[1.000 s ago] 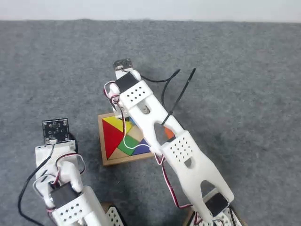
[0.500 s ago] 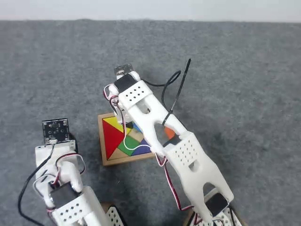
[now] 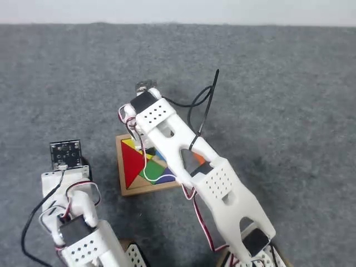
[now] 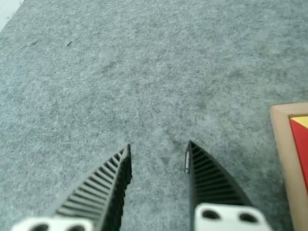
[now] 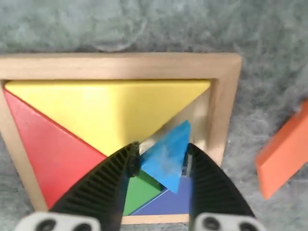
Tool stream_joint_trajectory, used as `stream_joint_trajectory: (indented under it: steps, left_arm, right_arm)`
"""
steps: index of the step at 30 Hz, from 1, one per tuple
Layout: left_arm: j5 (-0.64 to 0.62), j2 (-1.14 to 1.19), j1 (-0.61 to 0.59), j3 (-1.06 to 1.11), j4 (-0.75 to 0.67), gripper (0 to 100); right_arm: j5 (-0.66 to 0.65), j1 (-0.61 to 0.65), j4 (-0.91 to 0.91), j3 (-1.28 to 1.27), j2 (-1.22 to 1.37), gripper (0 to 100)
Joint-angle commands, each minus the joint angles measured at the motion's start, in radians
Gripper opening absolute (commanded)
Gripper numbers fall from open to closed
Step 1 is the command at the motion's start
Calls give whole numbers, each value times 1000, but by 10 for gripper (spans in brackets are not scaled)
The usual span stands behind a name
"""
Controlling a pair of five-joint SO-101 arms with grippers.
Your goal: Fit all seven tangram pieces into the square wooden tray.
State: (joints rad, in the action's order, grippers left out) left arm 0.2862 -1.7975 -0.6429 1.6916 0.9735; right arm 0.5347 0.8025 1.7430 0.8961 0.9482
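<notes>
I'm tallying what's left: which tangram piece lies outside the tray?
The orange piece, on the mat beside the tray; the blue one is in the right gripper, the others lie inside.

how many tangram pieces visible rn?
6: yellow, red, green and purple lie in the tray; blue is in the right gripper; orange lies outside it. A seventh may be hidden.

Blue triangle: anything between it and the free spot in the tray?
Nothing visible. The right gripper holds the blue triangle over the bare gap beside the yellow triangle, inside the tray. The orange piece lies outside on the carpet, clear of it.
</notes>
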Motion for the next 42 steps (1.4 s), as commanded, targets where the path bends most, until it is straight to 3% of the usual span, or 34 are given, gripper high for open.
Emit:
stream_joint_trajectory:
  steps: [1, 14, 20, 24, 33, 38, 42]
  left_arm:
    - [9, -23, 9, -12, 6, 180]
    - [9, -23, 9, -12, 6, 180]
    - [9, -23, 9, -12, 8, 180]
    - [11, -23, 9, -12, 15, 179]
    - [11, -23, 9, -12, 17, 179]
    - [11, -23, 9, -12, 17, 179]
    - [11, -23, 9, -12, 17, 179]
  right_arm:
    - [9, 15, -8, 11, -12, 246]
    - [-46, -38, 48, -8, -177, 251]
    - [-49, -67, 48, -117, -320, 70]
    - [-86, -73, 39, -203, -407, 80]
    - [-187, -116, -268, -425, -320, 79]
    - [-204, -113, -318, -423, -268, 78]
    - [-206, -110, -329, -423, -265, 6]
